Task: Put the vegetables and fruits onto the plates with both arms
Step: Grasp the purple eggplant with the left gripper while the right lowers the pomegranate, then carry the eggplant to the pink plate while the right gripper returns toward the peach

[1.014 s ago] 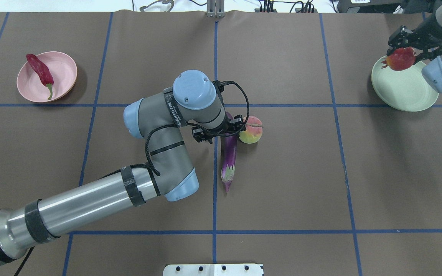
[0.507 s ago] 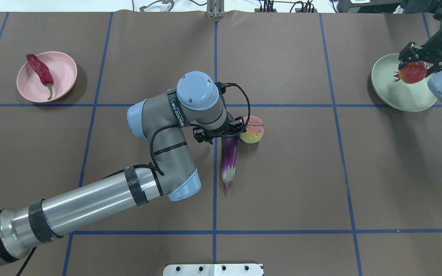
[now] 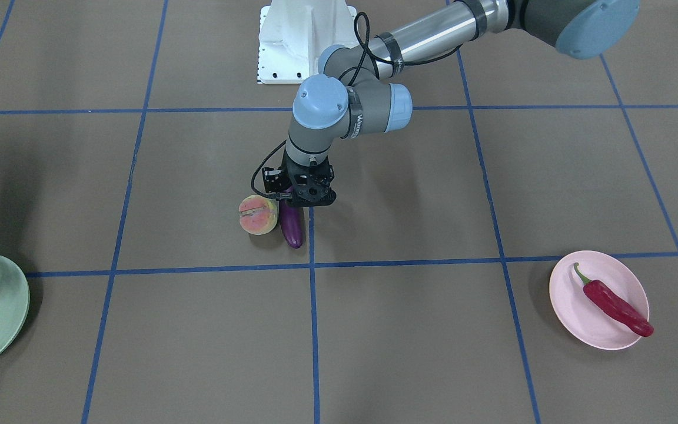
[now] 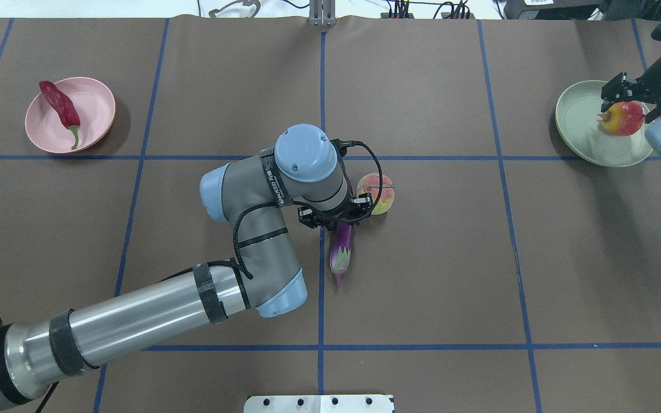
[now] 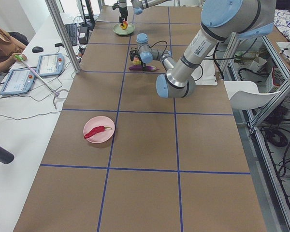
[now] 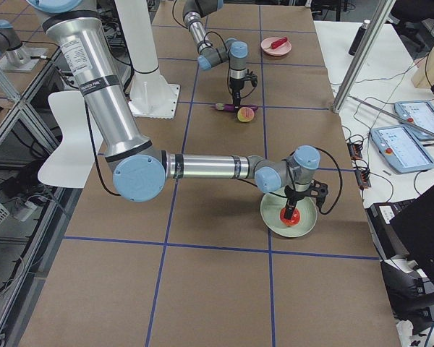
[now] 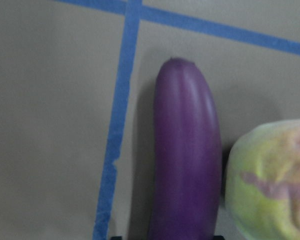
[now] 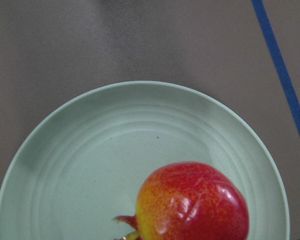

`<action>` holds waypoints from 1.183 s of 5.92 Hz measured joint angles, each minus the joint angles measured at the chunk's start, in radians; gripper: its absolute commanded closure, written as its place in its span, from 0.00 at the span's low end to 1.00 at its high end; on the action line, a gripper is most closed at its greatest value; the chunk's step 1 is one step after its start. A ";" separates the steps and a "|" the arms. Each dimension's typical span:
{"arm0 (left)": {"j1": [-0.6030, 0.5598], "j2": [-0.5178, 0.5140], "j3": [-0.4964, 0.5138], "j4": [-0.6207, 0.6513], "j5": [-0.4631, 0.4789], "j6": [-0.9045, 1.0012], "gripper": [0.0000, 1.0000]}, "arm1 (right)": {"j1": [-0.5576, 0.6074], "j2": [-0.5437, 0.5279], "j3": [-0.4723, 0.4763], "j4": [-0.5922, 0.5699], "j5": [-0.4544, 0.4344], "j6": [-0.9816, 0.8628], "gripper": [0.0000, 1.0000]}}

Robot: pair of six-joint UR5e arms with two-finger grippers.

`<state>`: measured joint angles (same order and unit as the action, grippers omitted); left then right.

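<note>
Here, right gripper [image 4: 629,104] open above pomegranate [image 4: 623,119] on green plate [image 4: 580,123], left gripper [image 4: 339,217] above eggplant [image 4: 342,246], grip unclear

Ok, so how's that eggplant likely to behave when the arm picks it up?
The eggplant looks glossy and rounded, so it may slip in the left gripper. It's long, so gripped off-centre it could tilt. The peach close beside it might get nudged.
</note>
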<state>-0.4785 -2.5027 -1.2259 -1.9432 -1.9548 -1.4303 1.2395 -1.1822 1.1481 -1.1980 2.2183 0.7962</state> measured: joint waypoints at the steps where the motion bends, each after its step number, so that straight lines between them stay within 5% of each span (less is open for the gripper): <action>1: 0.004 0.001 -0.002 0.002 -0.001 -0.003 1.00 | -0.001 0.005 0.012 0.000 0.004 0.003 0.00; 4: -0.123 0.031 -0.187 0.152 -0.011 -0.019 1.00 | -0.144 0.043 0.197 0.014 0.051 0.216 0.00; 6: -0.297 0.170 -0.291 0.267 -0.062 -0.080 1.00 | -0.312 0.073 0.278 0.149 0.042 0.500 0.00; 7: -0.409 0.240 -0.260 0.281 -0.104 -0.091 1.00 | -0.370 0.079 0.302 0.207 0.015 0.598 0.00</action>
<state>-0.8873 -2.2631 -1.4860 -1.6624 -2.0587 -1.5216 0.8693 -1.1036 1.4496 -0.9914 2.2331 1.3944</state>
